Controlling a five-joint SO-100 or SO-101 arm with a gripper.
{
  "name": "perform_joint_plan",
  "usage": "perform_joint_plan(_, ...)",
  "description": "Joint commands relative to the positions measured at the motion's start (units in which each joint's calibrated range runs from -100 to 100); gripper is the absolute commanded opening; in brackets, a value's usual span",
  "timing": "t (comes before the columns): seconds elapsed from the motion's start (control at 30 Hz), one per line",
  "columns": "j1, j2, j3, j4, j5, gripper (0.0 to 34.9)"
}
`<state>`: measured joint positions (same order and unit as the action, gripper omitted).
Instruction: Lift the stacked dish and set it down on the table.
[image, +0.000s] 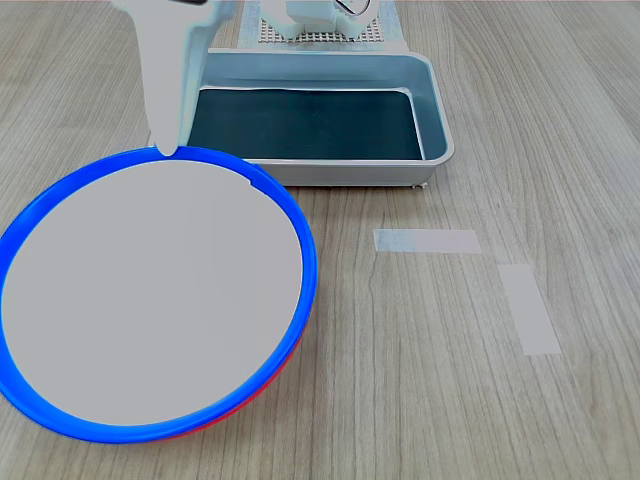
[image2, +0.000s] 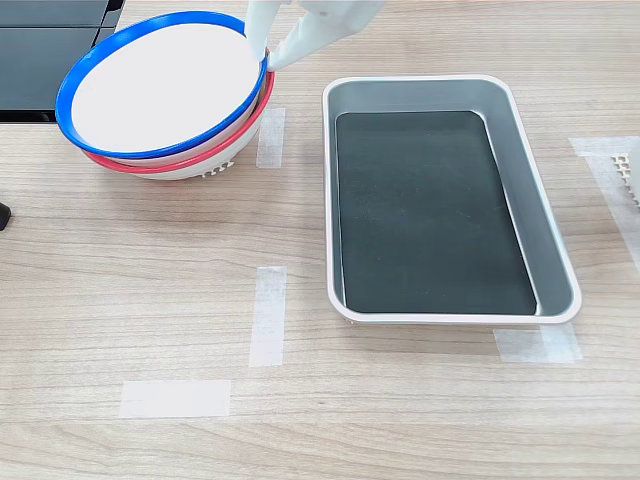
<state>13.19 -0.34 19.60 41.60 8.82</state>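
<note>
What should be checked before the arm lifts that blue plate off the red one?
1. End effector at the blue-rimmed dish's rim: ok, fingers straddle the edge in the second exterior view.
2. Grip firmly closed: cannot tell.
3. Blue dish on the red-rimmed dish, tilted: ok.
4. Bare table for set-down: ok, open wood beside the tape strips.
5. Metal tray apart from the stack: ok.

The table (image2: 420, 420) bears tape strips (image2: 267, 315), tray (image2: 550, 240), stacked dishes (image2: 160, 165).
</note>
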Motion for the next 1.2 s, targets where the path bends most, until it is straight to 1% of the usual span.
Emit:
perform_joint_plan(0.0,-1.0,-3.4,-2.1,-0.1,-0.2,0.0)
perform_joint_plan(0.13,-1.5,-5.2,-3.4,2.9,-0.2,0.0)
perform_joint_plan(0.27,-2.6,-7.2,-7.0,9.2,-0.8,0.0)
perform_joint_plan(0.5,-4.0,-10.4,-8.9,13.8,-1.2,0.0)
perform_joint_plan(0.63,-4.4,-11.9,-7.5,13.4,-0.6,0.0)
perform_joint_plan(0.73,-3.3,-11.8,-4.0,12.8,1.3,0.2)
perform_joint_plan(0.77,-2.7,-11.6,-2.3,12.7,2.3,1.0)
perform_joint_plan(0.83,-1.7,-10.7,0.3,12.6,3.9,4.8)
perform_joint_plan(0.87,-1.2,-10.3,1.4,12.1,4.3,7.3)
perform_joint_plan(0.9,-0.7,-9.9,2.5,11.1,4.6,8.5)
perform_joint_plan(0.93,-0.3,-9.2,3.7,9.6,4.8,10.5)
perform_joint_plan(0.97,-0.2,-8.9,3.9,9.0,4.8,11.3)
perform_joint_plan(1.0,0.0,-8.1,4.5,7.3,4.8,13.3)
perform_joint_plan(1.07,-0.1,-6.7,4.9,5.1,4.8,14.7)
perform_joint_plan(1.17,-0.3,-5.1,4.9,3.8,5.0,14.9)
